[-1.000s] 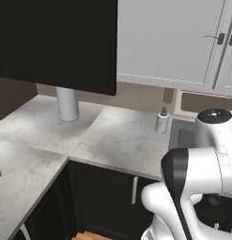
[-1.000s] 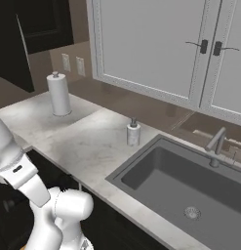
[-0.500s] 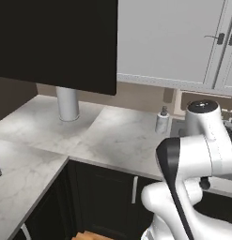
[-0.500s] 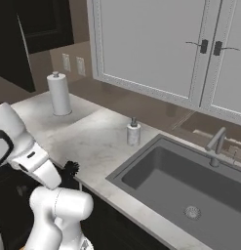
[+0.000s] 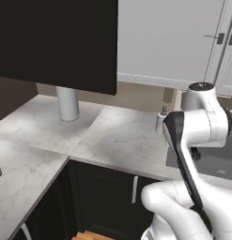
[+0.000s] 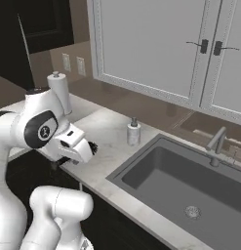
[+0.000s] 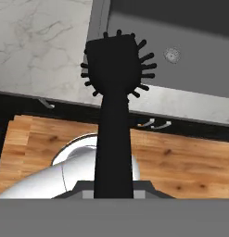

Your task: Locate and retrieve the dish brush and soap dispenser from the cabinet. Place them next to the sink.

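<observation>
I have the jaws clamped on the handle of the small all-black dish brush (image 7: 115, 69), its bristled head hanging past the white marble surface (image 7: 41, 41) edge beside the grey rectangular sink (image 6: 188, 188). The white marbled soap dispenser (image 6: 133, 132) stands near the sink's corner.

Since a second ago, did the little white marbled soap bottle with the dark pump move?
No. In the right base view the white marbled soap bottle stands on the marble counter beside the left corner of the grey sink, exactly as before.

Glossy white arm (image 6: 24, 141), dark joints
</observation>
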Motion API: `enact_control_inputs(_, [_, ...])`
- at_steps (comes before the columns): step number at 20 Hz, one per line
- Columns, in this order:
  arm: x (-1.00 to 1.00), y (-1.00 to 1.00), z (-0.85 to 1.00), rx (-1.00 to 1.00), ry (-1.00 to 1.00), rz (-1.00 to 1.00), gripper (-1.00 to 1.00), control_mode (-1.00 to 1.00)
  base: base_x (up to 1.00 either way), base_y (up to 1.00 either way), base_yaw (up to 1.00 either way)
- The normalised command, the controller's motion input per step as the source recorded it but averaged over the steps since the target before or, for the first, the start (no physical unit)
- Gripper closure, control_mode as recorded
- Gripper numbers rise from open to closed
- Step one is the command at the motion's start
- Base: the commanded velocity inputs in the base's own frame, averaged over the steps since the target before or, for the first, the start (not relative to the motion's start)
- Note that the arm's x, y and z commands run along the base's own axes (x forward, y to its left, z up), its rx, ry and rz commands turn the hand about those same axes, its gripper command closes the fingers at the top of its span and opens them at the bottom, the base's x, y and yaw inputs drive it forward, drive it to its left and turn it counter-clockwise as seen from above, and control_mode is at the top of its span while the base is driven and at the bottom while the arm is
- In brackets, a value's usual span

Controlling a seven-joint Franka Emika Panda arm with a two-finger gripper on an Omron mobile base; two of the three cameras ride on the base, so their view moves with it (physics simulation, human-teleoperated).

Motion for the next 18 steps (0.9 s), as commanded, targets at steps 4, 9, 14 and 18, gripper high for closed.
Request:
enact_control_inputs(4, [1.00, -0.21, -0.01, 0.20, 0.05, 0.08, 1.00, -1.00, 0.00, 0.00, 0.00])
enact_control_inputs(9, [0.87, 0.00, -0.22, 0.09, 0.12, 0.10, 1.00, -1.00, 0.00, 0.00, 0.00])
enact_control_inputs(14, [1.00, -0.01, -0.35, 0.01, 0.08, 0.04, 1.00, -1.00, 0.00, 0.00, 0.00])
enact_control_inputs(18, [0.84, 0.00, -0.54, -0.04, 0.04, 0.00, 1.00, -1.00, 0.00, 0.00, 0.00])
